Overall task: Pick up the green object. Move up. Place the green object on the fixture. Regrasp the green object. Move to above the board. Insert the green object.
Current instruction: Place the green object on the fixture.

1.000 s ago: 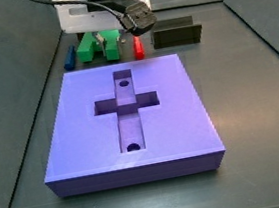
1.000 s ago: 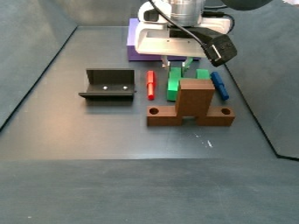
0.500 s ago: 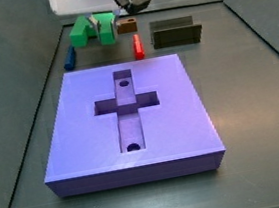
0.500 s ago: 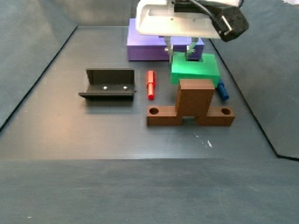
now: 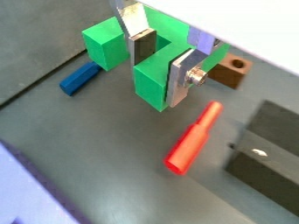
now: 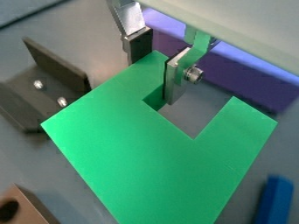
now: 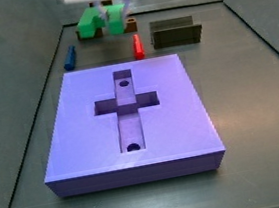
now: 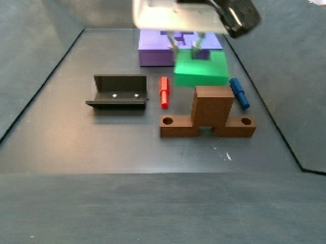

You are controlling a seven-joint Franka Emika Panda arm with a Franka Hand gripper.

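My gripper (image 5: 162, 70) is shut on one prong of the bright green U-shaped object (image 5: 149, 83) and holds it in the air above the floor, as both side views show (image 7: 101, 21) (image 8: 201, 67). In a wrist view the green object (image 6: 140, 149) fills most of the picture, with one finger in its notch. The gripper (image 8: 193, 42) hangs over the pegs behind the brown block. The dark fixture (image 8: 118, 92) stands apart on the floor, also seen in the other views (image 7: 176, 33) (image 5: 267, 153) (image 6: 41, 83). The purple board (image 7: 171, 111) lies flat with its cross recess open.
A red peg (image 8: 163, 91) (image 5: 193, 138) and a blue peg (image 8: 238, 93) (image 5: 82, 77) lie on the floor below the held piece. A brown wooden T-shaped block (image 8: 211, 112) (image 5: 228, 72) stands beside them. Dark walls enclose the floor.
The gripper has risen with the green object in it, lifting it off the floor from between the pegs. Pegs, block, fixture and board have not moved.
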